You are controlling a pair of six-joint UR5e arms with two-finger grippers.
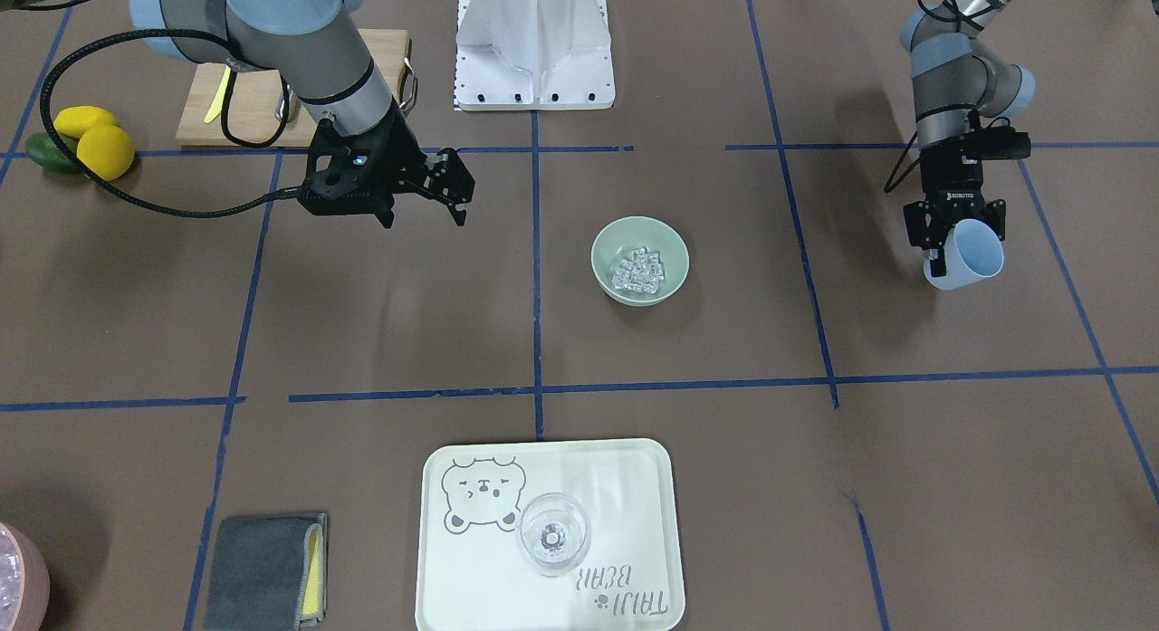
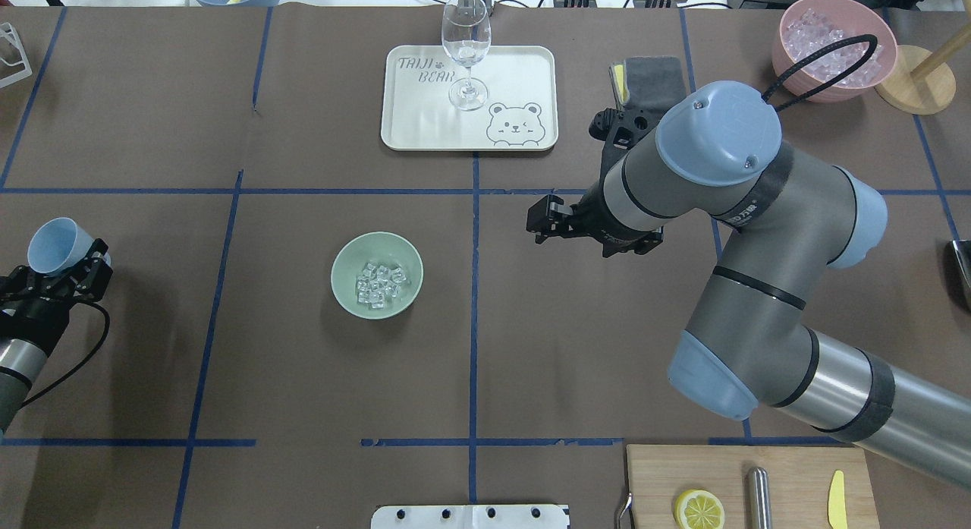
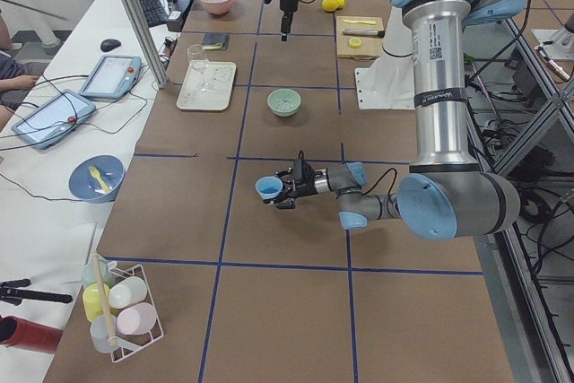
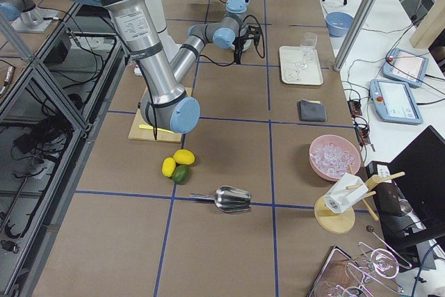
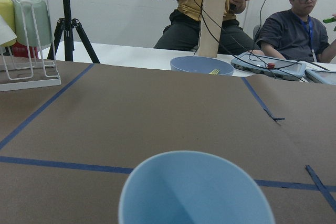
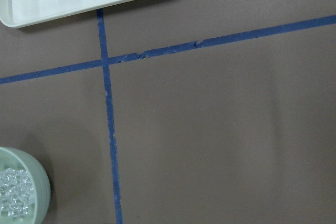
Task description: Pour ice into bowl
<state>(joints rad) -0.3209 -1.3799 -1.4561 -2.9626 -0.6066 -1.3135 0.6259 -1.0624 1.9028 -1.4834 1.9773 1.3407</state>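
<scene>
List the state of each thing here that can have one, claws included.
Bowl, upright, holding the ice.
Ice, heaped in the bowl.
Blue cup, held tilted, no ice visible inside.
Left claw, shut on the blue cup.
Right claw, open, empty.
Wine glass, upright on the tray, empty.
Pink bowl, filled with spare cubes.

Brown paper-covered table (image 1: 815, 486), blue tape grid (image 1: 536, 341); white side desk (image 3: 45, 239), aluminium post (image 3: 134, 20)

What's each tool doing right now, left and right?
Left tool: closed on the blue cup.
Right tool: open, holding nothing.
</scene>
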